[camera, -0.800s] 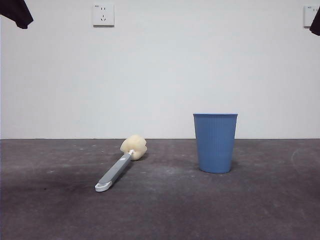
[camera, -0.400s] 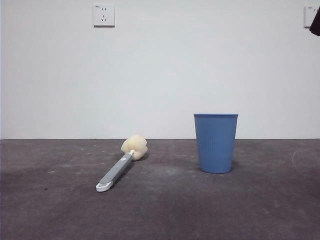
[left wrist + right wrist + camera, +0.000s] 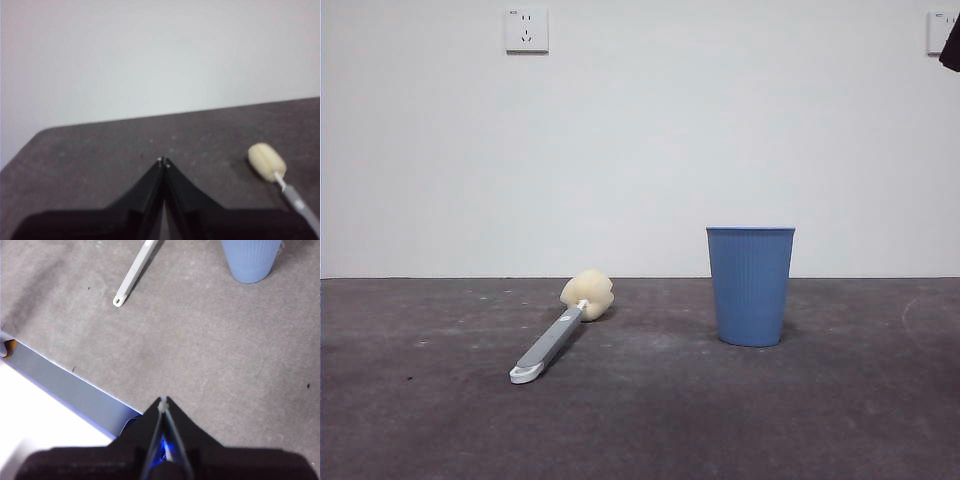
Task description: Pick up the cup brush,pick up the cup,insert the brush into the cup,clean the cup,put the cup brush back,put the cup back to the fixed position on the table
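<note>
Two things lie on the dark grey worktop [image 3: 640,420], and nothing holds them yet. Nearest is the cup brush [image 3: 560,330]. Its white tip points to the front and its yellow sponge head lies further back. It looks light. The grey handle looks hard and thin, so it may roll or slip, and the middle of the handle seems the best place to grab. The sponge looks soft and would squash.

A bit further back and well apart from it stands the cup [image 3: 751,286], blue and upright. It looks light and thin, so a hard squeeze could bend it. Holding it by the side, near the top, looks safest.

The left gripper [image 3: 163,161] has its fingers pressed together, empty, raised high and well away from the sponge. The right gripper [image 3: 163,401] is also closed tight and empty.

A second ago a dark arm showed in the top left corner of the front view; now it is gone. The brush and cup have not moved.
</note>
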Controlling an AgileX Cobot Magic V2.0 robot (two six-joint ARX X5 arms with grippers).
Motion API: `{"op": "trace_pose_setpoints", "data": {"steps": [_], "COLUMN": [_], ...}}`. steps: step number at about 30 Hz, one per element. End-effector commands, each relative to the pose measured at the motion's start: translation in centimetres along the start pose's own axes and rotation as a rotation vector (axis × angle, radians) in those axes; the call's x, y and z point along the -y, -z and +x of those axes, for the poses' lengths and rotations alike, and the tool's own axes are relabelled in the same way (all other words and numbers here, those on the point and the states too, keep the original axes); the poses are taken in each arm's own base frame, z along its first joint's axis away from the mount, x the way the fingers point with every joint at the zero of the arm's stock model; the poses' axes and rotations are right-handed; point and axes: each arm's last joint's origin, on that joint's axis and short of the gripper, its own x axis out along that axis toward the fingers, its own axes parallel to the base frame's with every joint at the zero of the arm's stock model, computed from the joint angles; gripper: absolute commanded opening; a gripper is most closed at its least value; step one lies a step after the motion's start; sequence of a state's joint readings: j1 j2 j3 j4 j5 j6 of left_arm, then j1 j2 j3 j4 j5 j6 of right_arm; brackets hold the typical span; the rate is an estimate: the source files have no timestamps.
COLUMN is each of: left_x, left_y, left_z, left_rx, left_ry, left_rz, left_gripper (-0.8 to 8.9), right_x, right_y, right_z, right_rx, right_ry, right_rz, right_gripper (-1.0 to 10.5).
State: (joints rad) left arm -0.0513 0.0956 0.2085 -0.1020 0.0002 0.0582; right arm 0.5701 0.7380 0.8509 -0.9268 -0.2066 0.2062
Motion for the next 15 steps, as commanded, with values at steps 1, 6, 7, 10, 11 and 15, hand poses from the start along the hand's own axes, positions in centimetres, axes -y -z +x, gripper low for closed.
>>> {"op": "trace_pose_setpoints", "data": {"steps": [1,6,7,10,11,15], "left_x": [0.0,0.1,0.1,0.1,0.2,0.2], "left_y": [1.6,4.1,4.5,5.5,5.8,6.7], "left_z": [0.1,0.3,0.3,0.5,0.6,0.5], "left_rx": [-0.008,-0.037,-0.044,-0.074,-0.086,-0.156], "left_ry": [-0.011,-0.017,-0.017,-0.017,-0.016,-0.014], "left_rz": [-0.025,-0.064,-0.069,-0.091,-0.095,-0.122], "left_gripper": [-0.03,-0.03,-0.03,-0.03,-0.03,-0.03], "right_x": [0.0,0.0,0.0,0.0,0.0,0.0], "right_y": [-0.1,-0.1,-0.1,-0.1,-0.1,-0.1], "right_z": [-0.1,-0.1,-0.1,-0.1,-0.1,-0.1], "right_rx": [0.009,0.008,0.009,0.009,0.009,0.009], "right_ry": [0.000,0.000,0.000,0.000,0.000,0.000], "right_rz": [0.003,0.003,0.003,0.003,0.003,0.003], "right_gripper": [0.0,0.0,0.0,0.0,0.0,0.0]}}
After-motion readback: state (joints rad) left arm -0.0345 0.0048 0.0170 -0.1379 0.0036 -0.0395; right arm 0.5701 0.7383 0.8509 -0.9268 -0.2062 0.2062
